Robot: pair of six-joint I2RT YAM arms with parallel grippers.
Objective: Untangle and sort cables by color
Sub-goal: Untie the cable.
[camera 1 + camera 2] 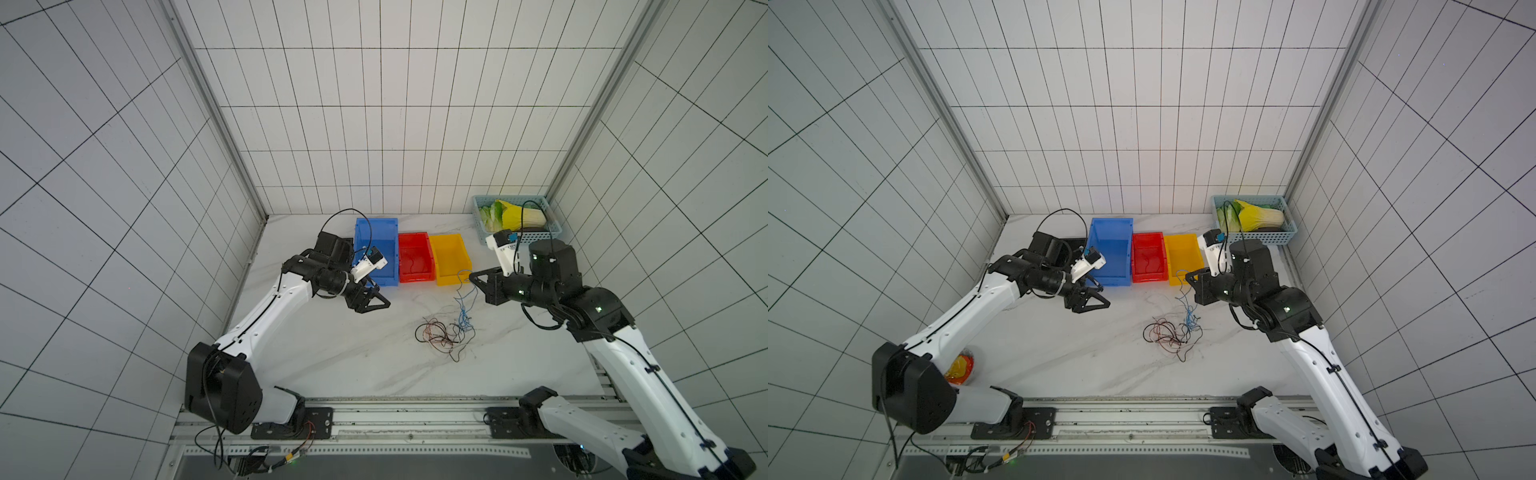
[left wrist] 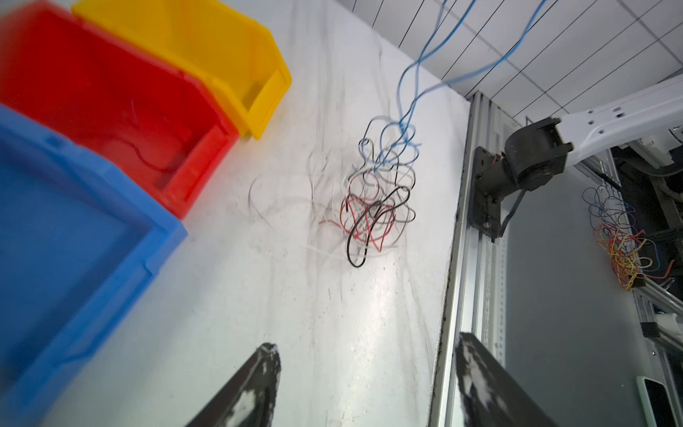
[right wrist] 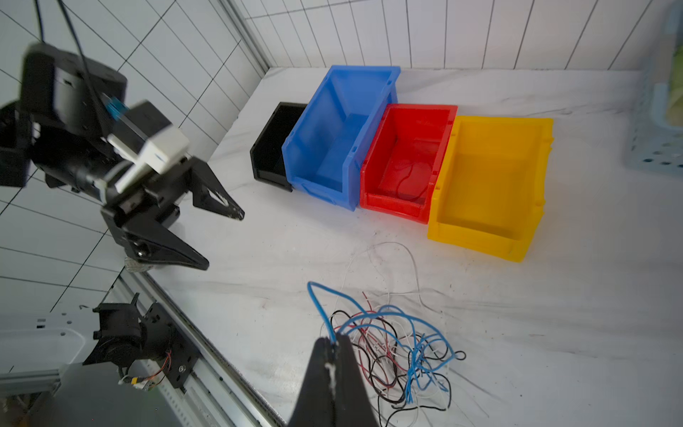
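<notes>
Right wrist view: the right gripper (image 3: 333,342) pinches blue cables (image 3: 414,362) rising from the tangle (image 3: 380,358) on the table (image 3: 536,332); the left gripper (image 3: 222,239) hangs spread, empty. Pale cables (image 3: 388,243) barely show against it.

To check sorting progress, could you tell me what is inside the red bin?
One thin red cable lies curled on the floor of the red bin; its near wall hides some floor.

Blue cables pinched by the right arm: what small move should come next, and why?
Probably bring the open, empty left gripper across to the blue strands just below the right gripper to take hold there. The right gripper is shut on the blue cables, whose strands run down into the red, black and white loops; lifting alone would likely drag the clump.
</notes>
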